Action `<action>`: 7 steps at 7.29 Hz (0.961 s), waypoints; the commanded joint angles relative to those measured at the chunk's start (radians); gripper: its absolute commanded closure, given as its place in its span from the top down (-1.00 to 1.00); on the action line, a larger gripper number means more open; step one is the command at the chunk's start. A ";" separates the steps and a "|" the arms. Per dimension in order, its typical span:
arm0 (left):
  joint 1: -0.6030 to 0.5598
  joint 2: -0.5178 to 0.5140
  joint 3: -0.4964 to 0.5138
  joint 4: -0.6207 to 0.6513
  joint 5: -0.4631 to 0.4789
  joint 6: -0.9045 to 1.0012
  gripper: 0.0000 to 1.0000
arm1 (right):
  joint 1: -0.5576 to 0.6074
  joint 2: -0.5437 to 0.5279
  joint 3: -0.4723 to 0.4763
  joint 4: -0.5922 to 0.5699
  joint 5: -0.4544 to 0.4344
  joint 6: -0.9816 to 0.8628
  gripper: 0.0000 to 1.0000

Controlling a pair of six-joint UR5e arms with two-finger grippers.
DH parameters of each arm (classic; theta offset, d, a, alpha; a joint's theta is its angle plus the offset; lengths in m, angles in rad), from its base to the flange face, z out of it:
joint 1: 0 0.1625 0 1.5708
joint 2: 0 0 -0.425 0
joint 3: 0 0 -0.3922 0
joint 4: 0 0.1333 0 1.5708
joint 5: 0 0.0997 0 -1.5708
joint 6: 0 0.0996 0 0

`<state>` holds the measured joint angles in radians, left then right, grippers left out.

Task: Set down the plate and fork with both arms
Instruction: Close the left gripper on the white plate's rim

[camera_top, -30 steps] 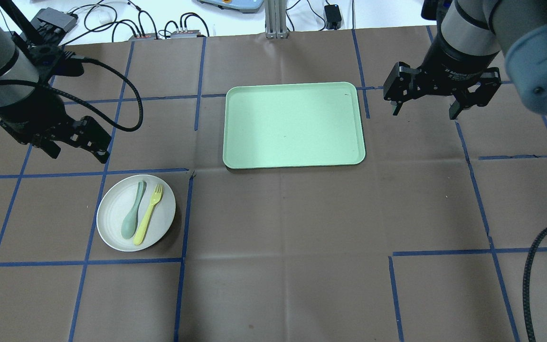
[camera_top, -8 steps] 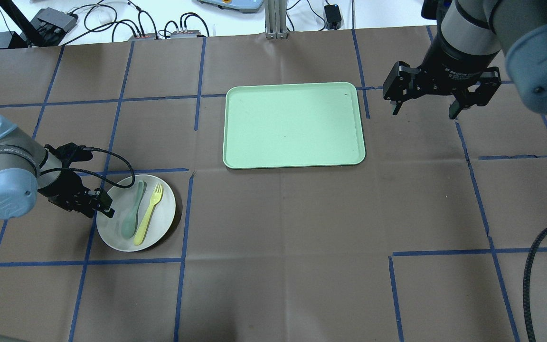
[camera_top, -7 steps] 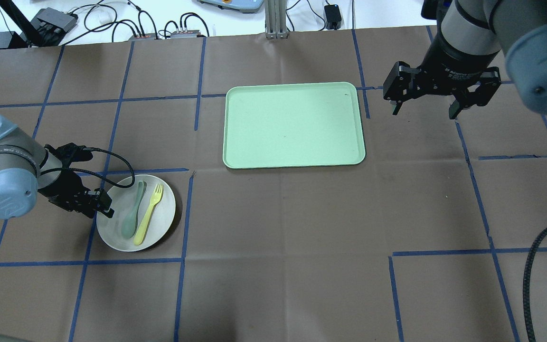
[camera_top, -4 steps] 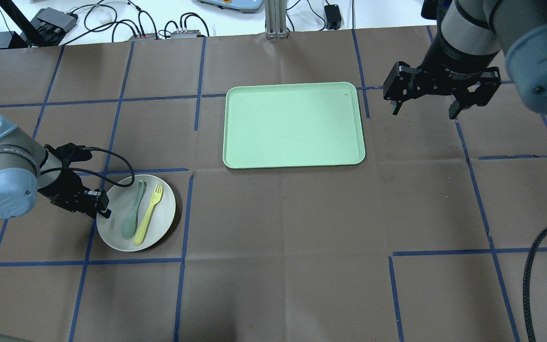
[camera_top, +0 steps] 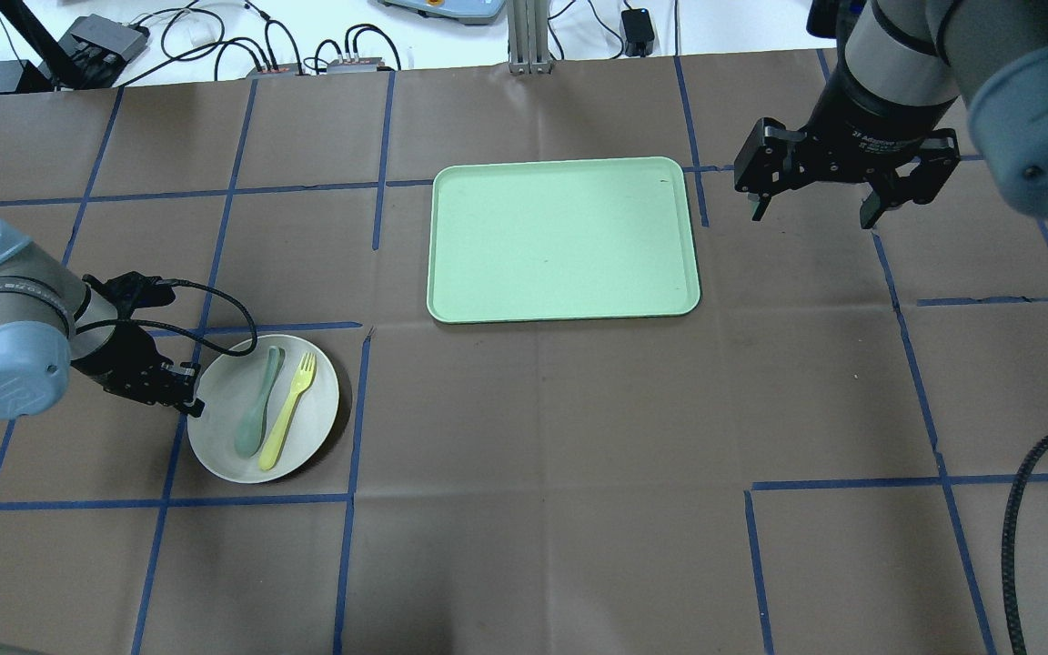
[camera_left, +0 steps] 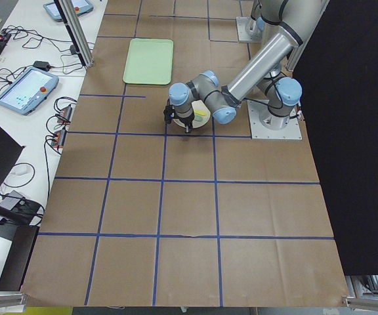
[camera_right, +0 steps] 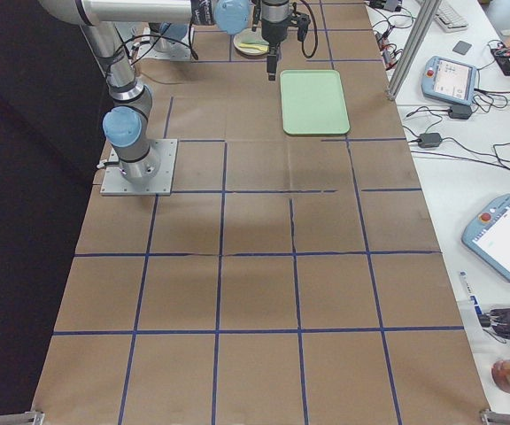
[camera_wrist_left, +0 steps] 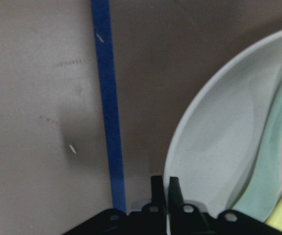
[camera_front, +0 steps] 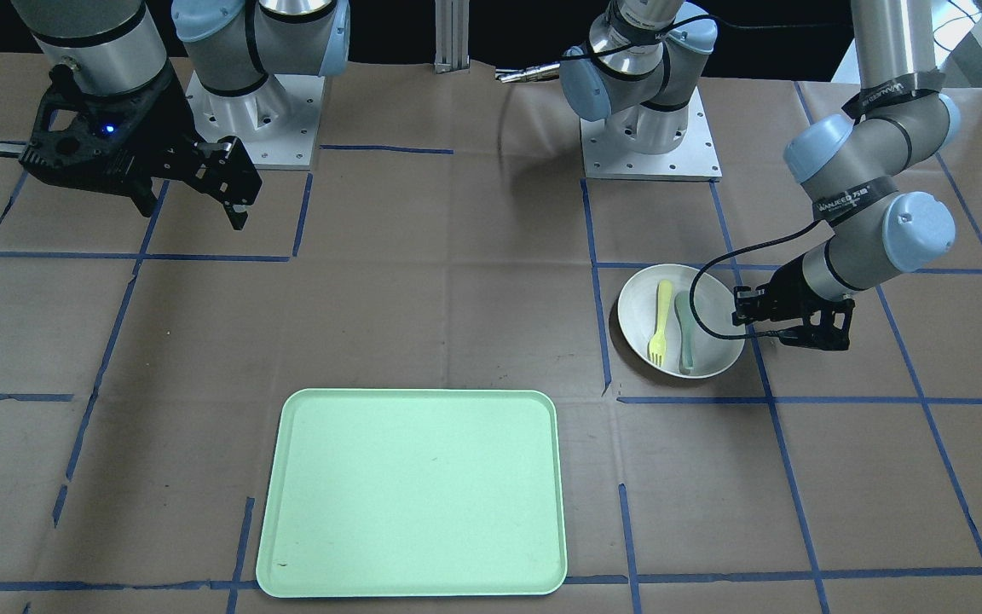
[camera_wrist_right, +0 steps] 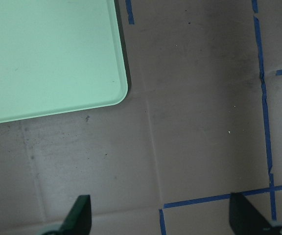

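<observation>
The off-white plate [camera_top: 215,446] lies at the near left of the table, at the right in the front view [camera_front: 636,315]. On it lie the pale-yellow fork [camera_top: 287,409] [camera_front: 660,320] and a grey-green spoon [camera_top: 256,405]. My left gripper [camera_top: 192,405] [camera_front: 742,317] is low at the plate's left edge. In the left wrist view its fingers [camera_wrist_left: 156,188] are pinched on the plate's rim [camera_wrist_left: 214,147]. My right gripper [camera_top: 811,207] [camera_front: 193,209] is open and empty, hovering right of the tray.
A rectangular pale-green tray [camera_top: 560,236] [camera_front: 410,495] lies at the middle back of the table; its corner shows in the right wrist view [camera_wrist_right: 48,54]. Brown paper with blue tape lines covers the table. Cables and boxes lie beyond the far edge.
My left arm came down from the back left to the plate's left edge. In the last second its fingers drew together on the rim and the plate shifted slightly right. The right arm stayed still.
</observation>
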<state>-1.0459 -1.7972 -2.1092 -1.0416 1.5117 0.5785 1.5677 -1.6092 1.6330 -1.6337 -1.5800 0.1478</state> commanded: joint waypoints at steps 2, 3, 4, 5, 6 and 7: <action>0.004 0.030 0.002 -0.002 -0.024 0.000 -1.00 | 0.000 0.000 -0.001 0.000 0.000 0.000 1.00; 0.001 0.056 0.003 -0.012 -0.068 -0.002 -1.00 | 0.000 0.000 -0.001 0.000 0.000 -0.001 1.00; -0.009 0.093 0.003 -0.023 -0.073 -0.021 -1.00 | 0.000 0.000 -0.001 0.000 0.000 -0.001 1.00; -0.014 0.126 0.003 -0.066 -0.094 -0.037 -1.00 | 0.000 0.000 -0.001 0.000 0.000 0.001 1.00; -0.034 0.168 0.003 -0.098 -0.114 -0.048 -1.00 | 0.000 0.000 -0.001 -0.002 0.000 0.000 1.00; -0.089 0.164 0.021 -0.098 -0.117 -0.096 -1.00 | 0.000 0.000 -0.001 -0.002 0.000 -0.001 1.00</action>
<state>-1.0848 -1.6497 -2.1016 -1.1233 1.4068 0.5257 1.5677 -1.6092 1.6322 -1.6347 -1.5800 0.1477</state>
